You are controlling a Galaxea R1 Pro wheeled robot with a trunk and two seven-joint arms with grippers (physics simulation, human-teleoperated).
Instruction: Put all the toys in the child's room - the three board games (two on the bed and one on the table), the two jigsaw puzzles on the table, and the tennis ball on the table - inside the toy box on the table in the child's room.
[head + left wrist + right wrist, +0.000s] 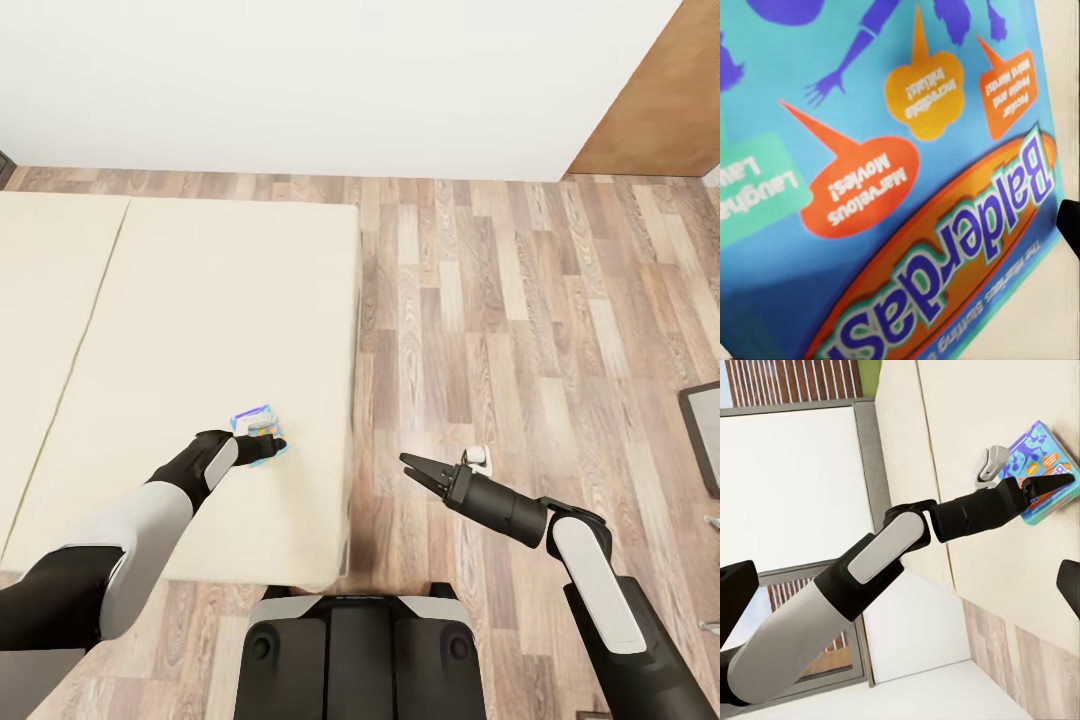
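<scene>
Here, board game (254,432) at left pincer (268,446), near bed edge; whether gripped cannot be told

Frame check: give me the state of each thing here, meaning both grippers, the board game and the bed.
Balderdash board game: at the left gripper, near the edge of the bed, lid closed, printed side up.
left gripper: at the board game; whether the grip is closed on it cannot be told.
right gripper: open, empty, held over the floor beside the bed.
bed: bare cream mattress, with the board game near its edge.
wooden floor: plank flooring beside the bed.
</scene>
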